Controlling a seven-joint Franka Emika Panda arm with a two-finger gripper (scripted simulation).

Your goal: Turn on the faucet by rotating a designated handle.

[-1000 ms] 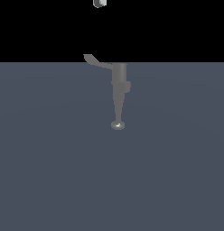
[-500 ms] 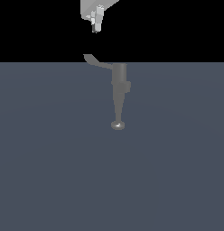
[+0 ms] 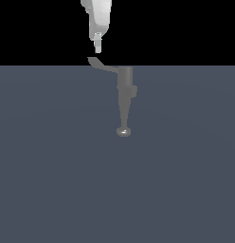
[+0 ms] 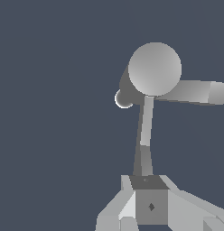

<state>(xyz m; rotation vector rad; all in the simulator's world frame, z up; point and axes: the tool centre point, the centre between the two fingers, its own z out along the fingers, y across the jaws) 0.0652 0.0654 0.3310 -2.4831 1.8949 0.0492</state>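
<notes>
Gripper [image 3: 97, 49] hangs just above the handle [image 3: 96, 62] tip, empty; whether it is spread or clenched is unclear. Approach step: the faucet [image 3: 124, 95] stands on the floor, and next comes pressing the lever sideways.

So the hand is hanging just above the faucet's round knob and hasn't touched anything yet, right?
Not quite. The hand hangs just above the paddle tip of the handle, not the round knob, which sits at the faucet's far end. The exterior view shows this; a gap remains, so no contact yet.
</notes>
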